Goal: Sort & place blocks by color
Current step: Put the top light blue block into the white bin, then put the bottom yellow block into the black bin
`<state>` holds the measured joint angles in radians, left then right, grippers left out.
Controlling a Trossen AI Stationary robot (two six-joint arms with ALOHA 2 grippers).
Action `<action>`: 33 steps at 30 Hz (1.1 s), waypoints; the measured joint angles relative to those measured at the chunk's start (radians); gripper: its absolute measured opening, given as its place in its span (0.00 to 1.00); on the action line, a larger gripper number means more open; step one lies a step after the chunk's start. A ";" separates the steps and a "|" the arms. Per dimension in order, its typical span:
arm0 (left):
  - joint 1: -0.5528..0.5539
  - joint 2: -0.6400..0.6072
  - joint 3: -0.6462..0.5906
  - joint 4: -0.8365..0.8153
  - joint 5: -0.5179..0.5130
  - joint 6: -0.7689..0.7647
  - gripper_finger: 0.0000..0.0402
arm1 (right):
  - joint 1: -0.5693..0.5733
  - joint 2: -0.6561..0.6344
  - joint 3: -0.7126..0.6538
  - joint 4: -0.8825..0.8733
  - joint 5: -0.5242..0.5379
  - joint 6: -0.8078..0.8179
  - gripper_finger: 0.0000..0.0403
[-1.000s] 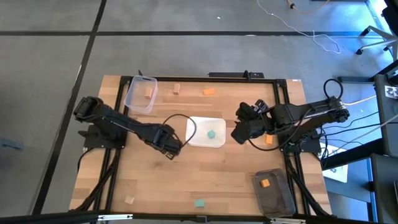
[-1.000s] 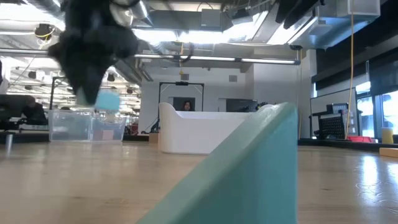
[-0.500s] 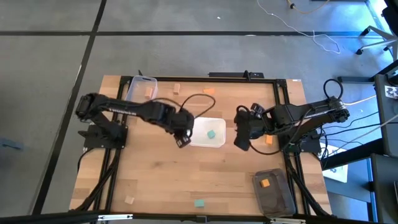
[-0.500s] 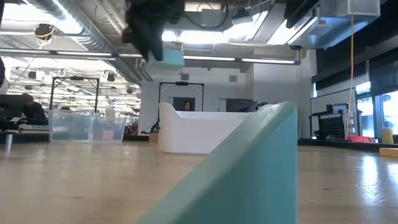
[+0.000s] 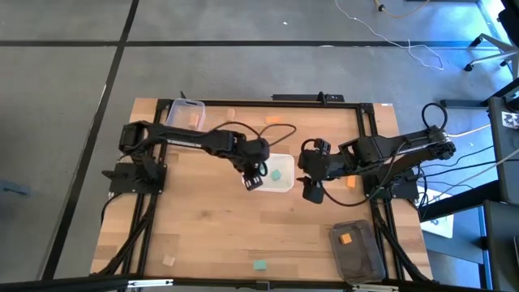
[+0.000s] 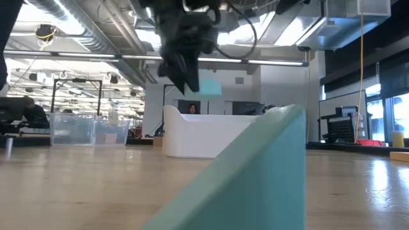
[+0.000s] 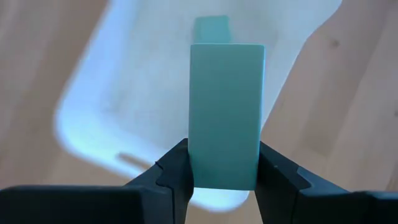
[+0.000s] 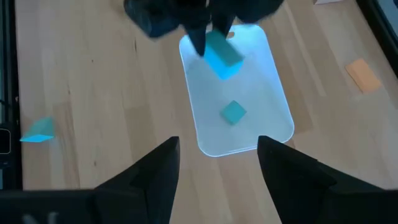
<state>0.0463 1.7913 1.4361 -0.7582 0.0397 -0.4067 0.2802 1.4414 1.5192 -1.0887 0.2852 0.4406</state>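
My left gripper (image 5: 253, 178) hangs over the left rim of the white tray (image 5: 284, 185), shut on a teal block (image 7: 224, 112); the block also shows in the low view (image 6: 208, 87) and the right wrist view (image 8: 221, 55). A second teal block (image 5: 276, 173) lies flat in the tray. My right gripper (image 5: 312, 191) is open just right of the tray, its fingers apart in its wrist view (image 8: 214, 163), touching nothing. Another teal block (image 5: 259, 264) lies near the table's near edge and fills the low view (image 6: 255, 179). My left gripper pinches the teal block between its two fingers (image 7: 177, 168), on two opposite side faces at one end (image 7: 224, 177). The fingers come from above, pointing down. The block is lifted clear and sticks out below the fingertips, above the tray.
A clear tub (image 5: 183, 122) with an orange block stands at the far left. A dark tub (image 5: 357, 251) with an orange block (image 5: 345, 238) sits near right. Loose blocks: orange (image 5: 280, 120), orange (image 5: 351, 182), wood (image 5: 231, 114), wood (image 5: 168, 260).
My left gripper has carried the teal block from the table left of the tray toward the right, rising and then dropping a little, and now stands over the tray's left rim. My right gripper has drifted slightly toward the near edge.
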 joint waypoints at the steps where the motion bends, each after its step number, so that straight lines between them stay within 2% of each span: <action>1: 0.000 0.016 0.000 0.014 0.015 0.006 0.32 | 0.000 0.000 0.000 0.000 0.000 0.000 0.54; 9: 0.006 0.113 -0.001 0.049 0.033 0.028 0.32 | 0.000 0.000 0.000 0.001 0.000 0.002 0.54; 12: 0.007 0.121 -0.001 0.051 0.027 0.028 0.33 | 0.000 0.000 0.000 0.002 0.000 0.002 0.54; 17: 0.009 0.121 -0.001 0.055 0.006 0.032 0.41 | 0.000 0.000 0.000 0.005 0.001 0.001 0.54; 24: 0.011 0.121 -0.001 0.056 0.007 0.024 0.42 | 0.000 0.000 0.000 0.007 0.000 0.011 0.54; 33: 0.006 -0.013 0.000 -0.001 0.014 -0.035 0.42 | 0.000 0.001 -0.001 -0.005 -0.011 -0.004 0.54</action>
<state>0.0520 1.7784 1.4360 -0.7593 0.0541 -0.4421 0.2802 1.4427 1.5181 -1.0935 0.2744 0.4371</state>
